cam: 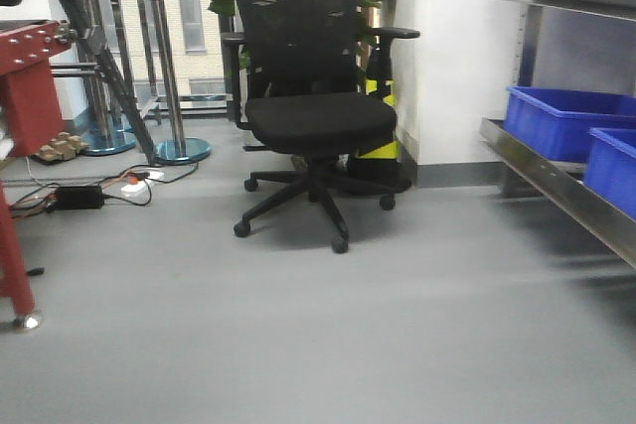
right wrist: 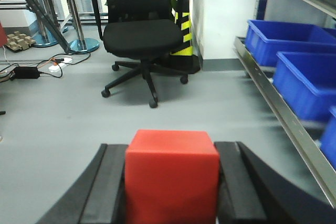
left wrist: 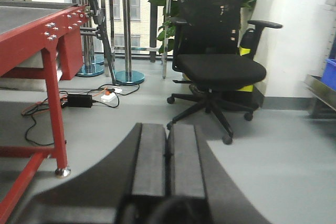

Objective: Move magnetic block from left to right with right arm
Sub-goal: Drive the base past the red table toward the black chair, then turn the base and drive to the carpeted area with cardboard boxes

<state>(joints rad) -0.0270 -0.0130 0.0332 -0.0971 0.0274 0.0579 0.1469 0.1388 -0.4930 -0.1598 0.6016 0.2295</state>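
Two steps of the job look done, judging from the right wrist view: the red block [right wrist: 171,174] is picked up and lifted, pinched squarely between the two dark fingers [right wrist: 107,187] of the right gripper [right wrist: 171,182], one pad against each side face. No worktop shows beneath it, only grey floor [right wrist: 63,124] beyond, so I cannot say whether it sits over the left or the right side. What remains is the carry to the right and the set-down. The right arm points forward and roughly level, looking past the block toward a black office chair [right wrist: 140,30], with blue bins [right wrist: 294,40] on a metal shelf [right wrist: 265,95] along its right. The left gripper [left wrist: 167,161] takes no part: its jaws are pressed flat together with nothing between them, and it is aimed forward at about the same level, a red table [left wrist: 31,40] off to its left. Neither arm shows in the front view — just chair, floor, part of the red table and the shelves with blue bins.
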